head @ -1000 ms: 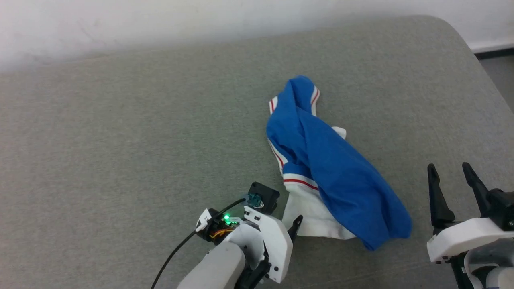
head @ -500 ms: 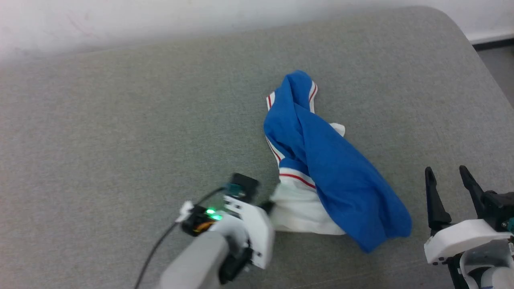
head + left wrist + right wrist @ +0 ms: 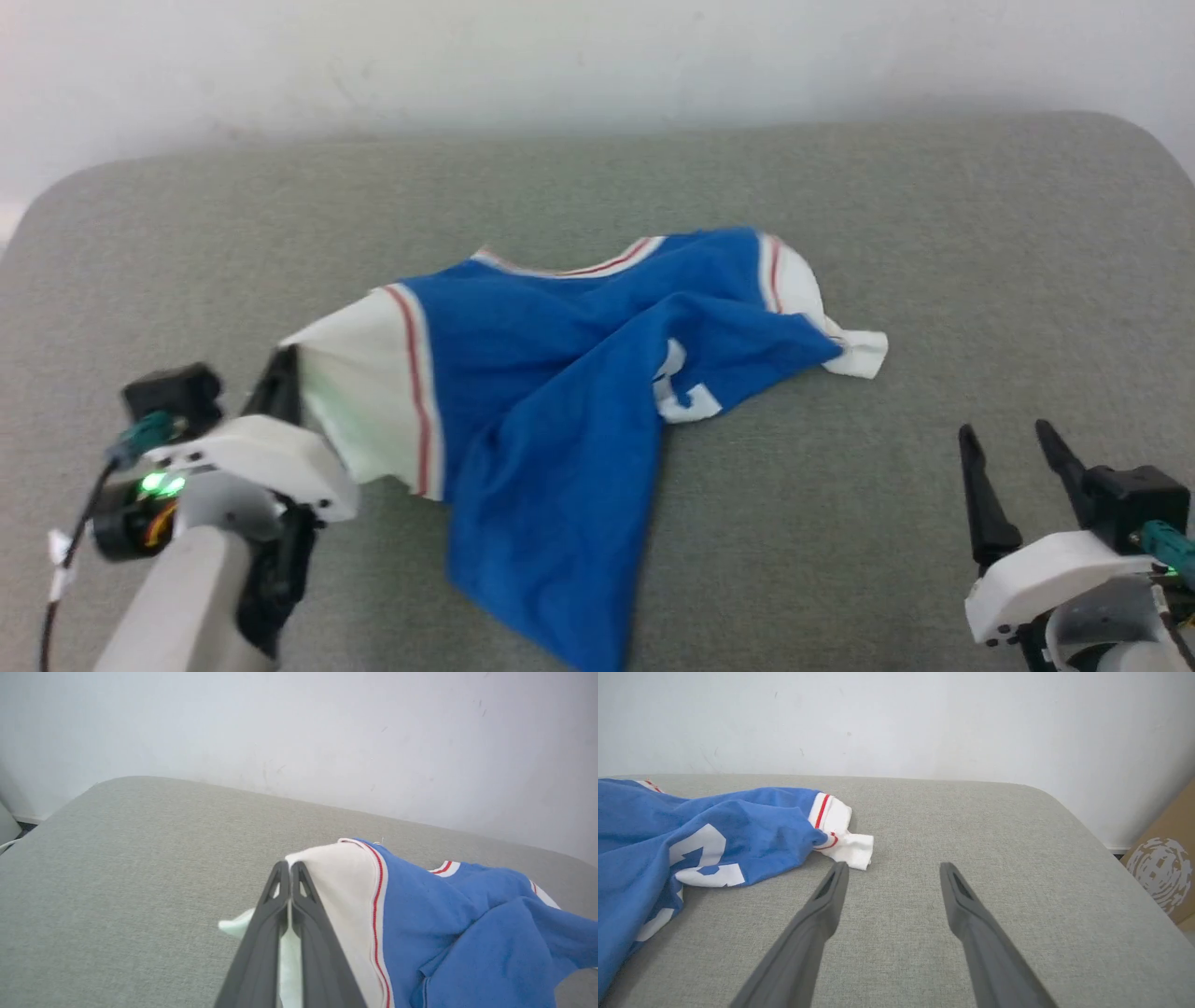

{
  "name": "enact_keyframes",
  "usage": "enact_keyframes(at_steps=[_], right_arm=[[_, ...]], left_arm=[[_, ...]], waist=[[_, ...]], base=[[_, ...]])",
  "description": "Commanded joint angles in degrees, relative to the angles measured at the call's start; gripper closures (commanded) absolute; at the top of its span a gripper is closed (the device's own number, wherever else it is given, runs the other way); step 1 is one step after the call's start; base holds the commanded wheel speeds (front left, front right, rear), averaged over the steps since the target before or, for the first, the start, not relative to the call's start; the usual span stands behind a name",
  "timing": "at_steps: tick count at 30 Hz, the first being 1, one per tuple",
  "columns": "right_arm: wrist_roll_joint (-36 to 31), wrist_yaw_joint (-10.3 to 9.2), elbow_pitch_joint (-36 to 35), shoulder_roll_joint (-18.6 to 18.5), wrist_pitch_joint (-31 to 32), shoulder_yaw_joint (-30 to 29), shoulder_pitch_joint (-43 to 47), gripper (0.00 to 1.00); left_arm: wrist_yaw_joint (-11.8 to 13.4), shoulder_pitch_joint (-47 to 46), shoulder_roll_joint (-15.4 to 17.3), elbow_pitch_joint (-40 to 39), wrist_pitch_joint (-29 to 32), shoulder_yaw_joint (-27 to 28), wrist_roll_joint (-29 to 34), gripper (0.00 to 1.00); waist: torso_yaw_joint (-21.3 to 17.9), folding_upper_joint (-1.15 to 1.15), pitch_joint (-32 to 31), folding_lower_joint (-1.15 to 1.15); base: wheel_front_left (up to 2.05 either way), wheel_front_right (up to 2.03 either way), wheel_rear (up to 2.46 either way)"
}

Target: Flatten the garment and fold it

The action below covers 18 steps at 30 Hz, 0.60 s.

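1. 2 grippers show over a grey padded surface [image 3: 840, 541] that meets a white wall [image 3: 560, 56] at its far side.
2. The left gripper [image 3: 290, 868] has its 2 dark fingers pinched together on the edge of a white sleeve [image 3: 341, 891] of the garment [image 3: 551, 373]. A sliver of pale cloth shows between them in the left wrist view.
3. This sleeve is raised off the surface at the left of the head view. A thin red stripe runs where it joins the blue body.
4. The garment lies near the middle of the surface, stretched crosswise but rumpled, with deep folds in the blue cloth and 1 flap reaching toward the near edge.
5. White lettering [image 3: 686, 397] peeks out of a fold, too hidden to read.
6. The second sleeve [image 3: 822, 299] lies crumpled on the surface at the garment's right end.
7. The right gripper [image 3: 1006, 439] has its jaws spread wide with nothing between them, and it sits to the right of the garment and apart from it.
8. 1 cardboard box [image 3: 1162, 872] stands past the surface's edge at the right of the right wrist view.
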Motion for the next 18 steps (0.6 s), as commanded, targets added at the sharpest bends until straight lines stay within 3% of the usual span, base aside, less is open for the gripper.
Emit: enact_keyframes(at_steps=[1, 4, 5, 6, 13, 18], right_arm=[[0.0, -0.05, 0.7, 0.2, 0.4, 0.4, 0.4, 0.00], [0.0, -0.05, 1.8, 0.2, 1.0, 0.8, 0.3, 0.00], [-0.1, -0.05, 2.1, 0.2, 1.1, 0.9, 0.2, 0.00], [-0.1, -0.05, 2.4, 0.1, 1.2, 1.0, 0.1, 0.00], [-0.3, -0.05, 2.6, -2.3, 2.0, 2.7, -2.0, 0.00], [-0.8, -0.05, 3.3, -6.1, 5.2, 7.0, -4.4, 0.00]], left_arm=[[1.2, 1.6, 0.7, -0.5, -1.0, 1.6, -0.8, 1.00], [2.5, 3.1, 1.1, 1.1, -3.1, 4.3, -1.8, 1.00], [2.8, 3.3, 1.1, 1.9, -3.8, 4.7, -1.8, 0.05], [3.0, 3.3, 1.0, 2.8, -4.6, 5.0, -1.8, 0.00], [0.6, 2.8, -1.2, 2.2, -13.0, 3.7, 0.3, 0.00], [-0.5, 4.9, -2.5, -1.7, -15.1, 1.6, 3.9, 0.00]], waist=[[1.8, 0.00, -0.4, 0.00], [2.2, 0.00, 0.4, 0.00], [2.3, 0.00, 0.6, 0.00], [2.4, 0.00, 0.8, 0.00], [4.7, 0.00, 0.6, 0.00], [7.1, 0.00, -0.1, 0.00]], base=[[0.00, 0.00, 0.00], [0.00, 0.00, 0.00], [0.00, 0.00, 0.00], [0.00, 0.00, 0.00], [0.00, 0.00, 0.00], [0.00, 0.00, 0.00]])
